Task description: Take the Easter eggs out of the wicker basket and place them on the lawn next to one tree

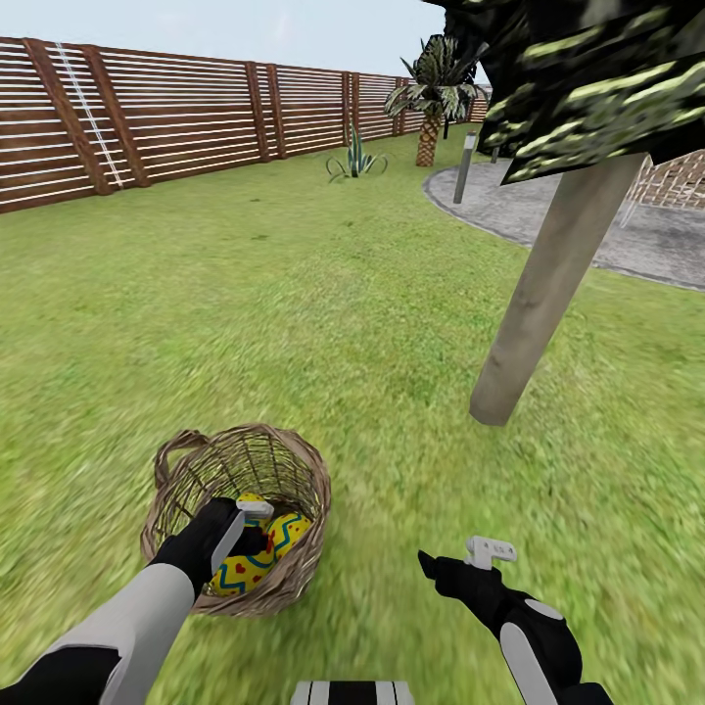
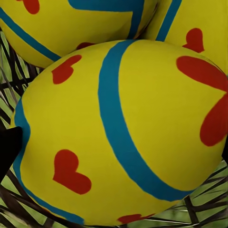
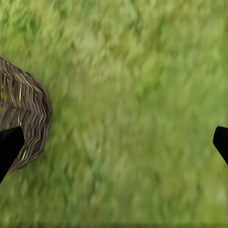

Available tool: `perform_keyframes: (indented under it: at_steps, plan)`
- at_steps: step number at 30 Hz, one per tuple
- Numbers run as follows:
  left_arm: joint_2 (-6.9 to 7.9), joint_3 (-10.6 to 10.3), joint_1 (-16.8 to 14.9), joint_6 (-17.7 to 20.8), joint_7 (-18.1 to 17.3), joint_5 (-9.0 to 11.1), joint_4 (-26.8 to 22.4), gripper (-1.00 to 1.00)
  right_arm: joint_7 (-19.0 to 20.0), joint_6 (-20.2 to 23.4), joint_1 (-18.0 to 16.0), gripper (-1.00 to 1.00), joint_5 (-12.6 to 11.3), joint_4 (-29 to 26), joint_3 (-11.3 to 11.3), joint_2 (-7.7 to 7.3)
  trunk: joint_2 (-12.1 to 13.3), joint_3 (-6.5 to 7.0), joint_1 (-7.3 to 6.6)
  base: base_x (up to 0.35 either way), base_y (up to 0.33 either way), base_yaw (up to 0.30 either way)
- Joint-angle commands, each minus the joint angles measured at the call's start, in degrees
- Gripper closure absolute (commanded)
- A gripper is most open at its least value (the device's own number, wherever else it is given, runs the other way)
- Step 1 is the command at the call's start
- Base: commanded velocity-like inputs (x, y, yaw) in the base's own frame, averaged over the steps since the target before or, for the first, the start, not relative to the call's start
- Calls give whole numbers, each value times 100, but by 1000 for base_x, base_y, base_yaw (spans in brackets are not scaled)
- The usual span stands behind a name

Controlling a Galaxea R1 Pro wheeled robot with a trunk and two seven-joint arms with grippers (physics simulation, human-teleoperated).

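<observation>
The head camera looks forward and down across the lawn (image 1: 323, 294) toward the fence (image 1: 176, 108). The left wrist camera sits right up against the Easter eggs (image 2: 123, 133) inside the wicker basket (image 1: 240, 514). The right wrist camera faces down at grass from close by, catching that same basket's side.

A short palm (image 1: 432, 93) and a spiky plant (image 1: 355, 160) were seen by the fence (brown slats) (image 1: 176, 113); a grey paved patio (image 1: 548, 211) with a post (image 1: 463, 168) lay nearby.

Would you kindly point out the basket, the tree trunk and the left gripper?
basket (image 1: 294, 470), head view, far right rim.
tree trunk (image 1: 543, 294), head view, middle of the trunk.
left gripper (image 1: 247, 529), head view, between the fingertips.
</observation>
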Motion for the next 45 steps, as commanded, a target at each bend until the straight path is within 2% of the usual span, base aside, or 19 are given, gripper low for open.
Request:
perform_keyframes:
  at_steps: [1,9,17,30,45]
  plan:
    - [2,-14,2,25,27,4,-11,100,-58,13,-3,-100,-60,-7,12,-5,-1,-5,0,0,0,0]
    - [2,-16,2,27,12,5,-11,100,-58,13,-3,-100,-60,-6,12,-5,3,61,-8,0,0,0]
    - [2,-21,2,34,-1,0,22,100,-58,13,-3,-100,-60,-6,12,-5,13,238,-28,0,0,0]
    - [2,-21,2,45,0,-6,19,100,-58,13,-3,-100,-60,-6,12,-6,13,238,-28,0,0,0]
    - [2,-21,1,118,-17,-13,38,100,-58,13,-3,-100,-57,1,12,-5,34,571,-67,0,0,0]
